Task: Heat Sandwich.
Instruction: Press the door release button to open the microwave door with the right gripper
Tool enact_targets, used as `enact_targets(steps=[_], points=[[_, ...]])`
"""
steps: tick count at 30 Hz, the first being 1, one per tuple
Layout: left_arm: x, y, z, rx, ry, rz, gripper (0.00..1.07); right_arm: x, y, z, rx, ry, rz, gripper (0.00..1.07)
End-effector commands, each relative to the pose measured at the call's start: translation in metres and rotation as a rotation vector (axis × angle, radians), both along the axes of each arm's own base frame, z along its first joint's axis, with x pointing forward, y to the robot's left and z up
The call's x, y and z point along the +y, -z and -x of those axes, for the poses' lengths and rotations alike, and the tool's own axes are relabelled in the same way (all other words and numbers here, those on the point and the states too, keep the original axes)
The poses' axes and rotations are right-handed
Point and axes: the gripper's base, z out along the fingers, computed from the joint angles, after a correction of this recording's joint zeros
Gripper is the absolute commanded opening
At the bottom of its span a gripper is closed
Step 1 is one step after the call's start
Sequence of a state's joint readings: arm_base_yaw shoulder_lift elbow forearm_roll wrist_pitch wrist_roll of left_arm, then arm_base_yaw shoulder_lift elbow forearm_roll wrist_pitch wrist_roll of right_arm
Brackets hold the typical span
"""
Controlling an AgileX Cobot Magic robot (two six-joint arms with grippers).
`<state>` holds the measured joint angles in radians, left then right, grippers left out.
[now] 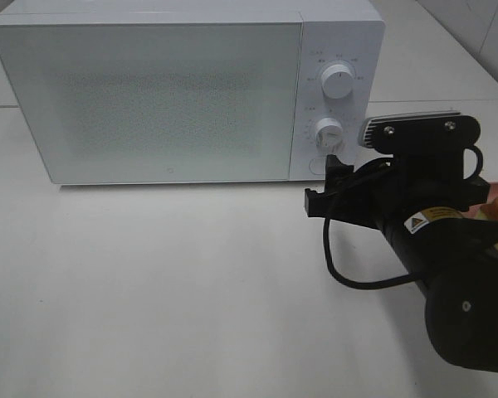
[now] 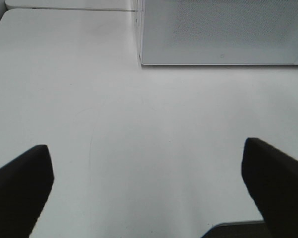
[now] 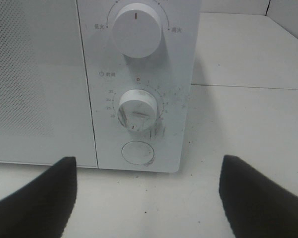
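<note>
White microwave [image 1: 149, 99], door shut, sits far back on the pale table [image 1: 149, 290]; tiled wall [image 1: 481, 25] behind, right. Right gripper [image 1: 324, 184] gapes by the lower dial [image 1: 328, 131]; left gripper [image 2: 146, 146] is spread wide too.

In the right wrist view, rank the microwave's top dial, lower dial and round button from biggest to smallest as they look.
Largest: top dial, wholly in view just inside the picture's top edge.
Next: lower dial.
Smallest: round button, which looks only slightly smaller than the lower dial.
</note>
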<state>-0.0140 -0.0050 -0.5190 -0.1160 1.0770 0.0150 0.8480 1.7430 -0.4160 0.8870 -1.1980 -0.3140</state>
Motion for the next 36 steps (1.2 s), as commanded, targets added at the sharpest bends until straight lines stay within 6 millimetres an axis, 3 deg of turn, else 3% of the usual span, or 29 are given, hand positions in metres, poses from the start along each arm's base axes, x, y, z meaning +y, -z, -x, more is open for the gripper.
enact_targets(steps=[1,10,15,19,20,24,29,30,33,36], points=[[0.0,0.001,0.002,-0.019,-0.004,0.006,0.98,0.005,0.001,-0.004,-0.012,-0.01,0.01,0.76],[0.0,0.001,0.002,-0.019,-0.004,0.006,0.98,0.012,0.008,-0.01,-0.001,-0.014,0.021,0.76],[0.0,0.001,0.002,-0.019,-0.004,0.006,0.98,0.012,0.008,-0.01,0.005,0.014,-0.08,0.76],[0.0,0.001,0.002,-0.019,-0.004,0.006,0.98,0.012,0.009,-0.01,0.032,0.089,-0.369,0.73],[0.0,0.001,0.002,-0.019,-0.004,0.006,0.98,0.012,0.009,-0.01,0.032,0.089,-0.369,0.73],[0.0,0.001,0.002,-0.019,-0.004,0.006,0.98,0.013,0.013,-0.009,0.098,0.221,-0.841,0.65],[0.0,0.001,0.002,-0.019,-0.004,0.006,0.98,0.013,0.013,-0.009,0.115,0.286,-1.063,0.59],[0.0,0.001,0.002,-0.019,-0.004,0.006,0.98,0.013,0.013,-0.009,0.122,0.326,-1.205,0.53],[0.0,0.001,0.002,-0.019,-0.004,0.006,0.98,0.013,0.013,-0.009,0.126,0.357,-1.303,0.47],[0.0,0.001,0.002,-0.019,-0.004,0.006,0.98,0.013,0.013,-0.009,0.134,0.398,-1.442,0.29]])
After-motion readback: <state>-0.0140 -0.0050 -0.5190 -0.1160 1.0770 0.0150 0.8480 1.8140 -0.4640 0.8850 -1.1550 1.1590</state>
